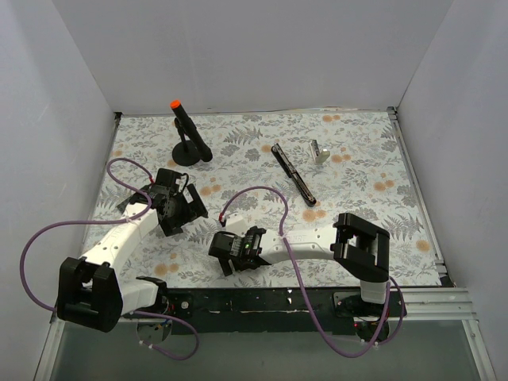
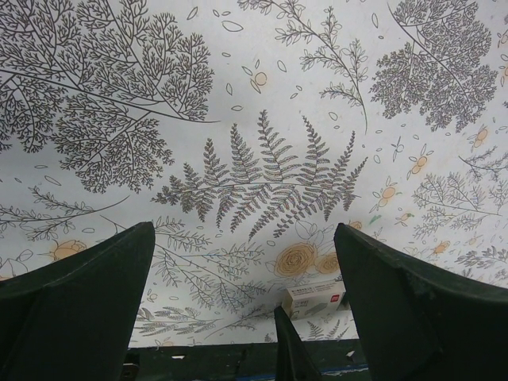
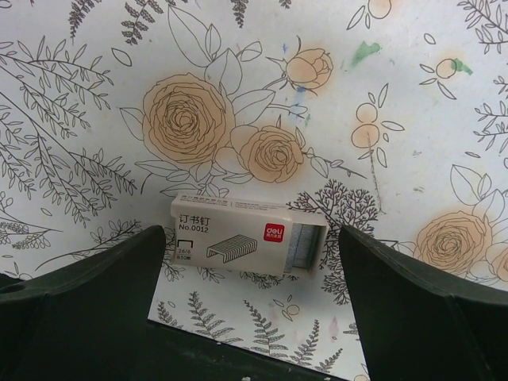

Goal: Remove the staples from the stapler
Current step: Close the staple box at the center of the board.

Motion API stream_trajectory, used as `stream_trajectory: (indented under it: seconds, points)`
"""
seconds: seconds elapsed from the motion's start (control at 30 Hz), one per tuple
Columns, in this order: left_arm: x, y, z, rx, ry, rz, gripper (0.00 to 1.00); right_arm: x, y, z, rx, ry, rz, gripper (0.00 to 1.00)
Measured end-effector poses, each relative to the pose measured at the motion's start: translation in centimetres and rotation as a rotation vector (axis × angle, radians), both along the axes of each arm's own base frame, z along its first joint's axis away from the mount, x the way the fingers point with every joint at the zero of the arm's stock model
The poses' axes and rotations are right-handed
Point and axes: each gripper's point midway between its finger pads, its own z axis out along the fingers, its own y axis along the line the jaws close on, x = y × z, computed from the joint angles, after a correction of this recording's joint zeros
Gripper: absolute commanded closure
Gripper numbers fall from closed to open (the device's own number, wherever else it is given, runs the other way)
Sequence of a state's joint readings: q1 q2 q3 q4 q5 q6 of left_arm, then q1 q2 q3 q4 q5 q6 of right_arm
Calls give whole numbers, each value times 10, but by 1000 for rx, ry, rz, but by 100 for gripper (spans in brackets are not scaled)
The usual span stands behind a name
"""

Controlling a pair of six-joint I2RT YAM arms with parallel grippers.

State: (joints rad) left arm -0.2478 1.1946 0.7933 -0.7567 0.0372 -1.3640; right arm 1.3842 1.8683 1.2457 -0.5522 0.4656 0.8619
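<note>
Stapler (image 1: 293,174) lies flat, well apart from the table (image 1: 365,186) edges

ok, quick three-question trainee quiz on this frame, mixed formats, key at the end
1. True or false: the right gripper is holding the stapler.
2. What lies on the table between the right gripper's fingers in its wrist view? A. a staple box B. the stapler C. nothing
3. Fill in: the left gripper stands ____ and holds nothing.

Key: 1 false, the stapler lies on the table beyond both arms; 2 A; 3 open.
</note>
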Motion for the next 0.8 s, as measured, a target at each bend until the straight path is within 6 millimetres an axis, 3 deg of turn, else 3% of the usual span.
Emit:
stream_trajectory:
  seconds: [0.23, 0.43, 0.8]
  points:
    - [0, 0, 0, 0, -1, 0, 2, 0, 1, 0, 2, 1, 0, 10]
    - [0, 0, 0, 0, -1, 0, 2, 0, 6, 1, 22, 0, 7, 27]
    - [0, 0, 0, 0, -1, 0, 2, -1, 12, 0, 50, 3, 16, 44]
